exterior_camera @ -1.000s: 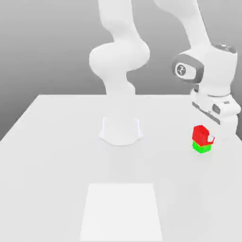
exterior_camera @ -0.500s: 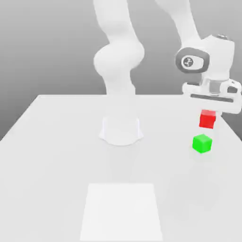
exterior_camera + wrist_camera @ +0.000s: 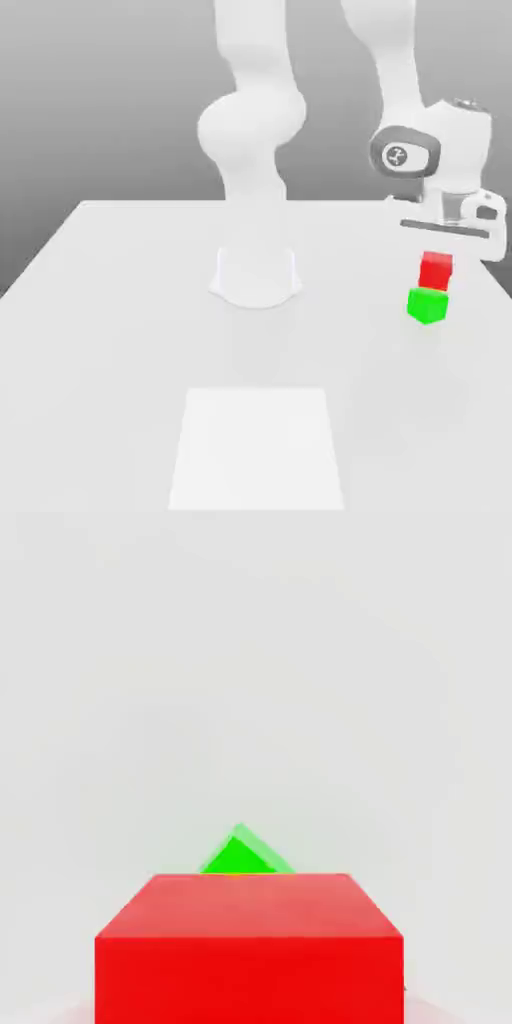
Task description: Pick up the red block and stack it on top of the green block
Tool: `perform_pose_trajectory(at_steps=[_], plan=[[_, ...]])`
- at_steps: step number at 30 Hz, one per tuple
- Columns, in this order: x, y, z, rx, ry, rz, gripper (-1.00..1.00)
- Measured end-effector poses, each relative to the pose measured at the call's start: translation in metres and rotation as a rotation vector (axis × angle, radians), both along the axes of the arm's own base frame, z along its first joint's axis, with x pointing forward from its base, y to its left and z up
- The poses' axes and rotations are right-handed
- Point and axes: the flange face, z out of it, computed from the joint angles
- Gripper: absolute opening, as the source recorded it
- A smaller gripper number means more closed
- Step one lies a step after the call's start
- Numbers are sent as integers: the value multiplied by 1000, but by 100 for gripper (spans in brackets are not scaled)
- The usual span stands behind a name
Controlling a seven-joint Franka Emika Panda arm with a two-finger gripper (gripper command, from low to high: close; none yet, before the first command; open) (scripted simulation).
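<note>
Hanging clamped in the tool, the red block sits just above the green block near the surface's right edge in the exterior view, so squaring the faces and lowering gently before letting go should serve best.

Small bright red cube w/ matte faces: level, squarely upright, directly above the small bright green matte cube. Red's underside looks just on or just over green's top; can't tell if touching. Red offset slightly toward the exterior view's right. Approx same size, both plain, no marks.

Green cube sits on the white tabletop, near its edge on the exterior view's right, one corner turned toward the camera.

Hand view: red cube large, flat face on; green a corner peeking past its far edge.
</note>
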Motion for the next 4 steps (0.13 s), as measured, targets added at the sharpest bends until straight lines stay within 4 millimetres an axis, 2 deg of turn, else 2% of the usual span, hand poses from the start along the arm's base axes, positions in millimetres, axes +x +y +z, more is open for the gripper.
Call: perform_pose_trajectory(at_steps=[3,4], plan=[[1,-2,-8,-5,-6,2,-100],[1,-2,-10,-6,-8,1,100]])
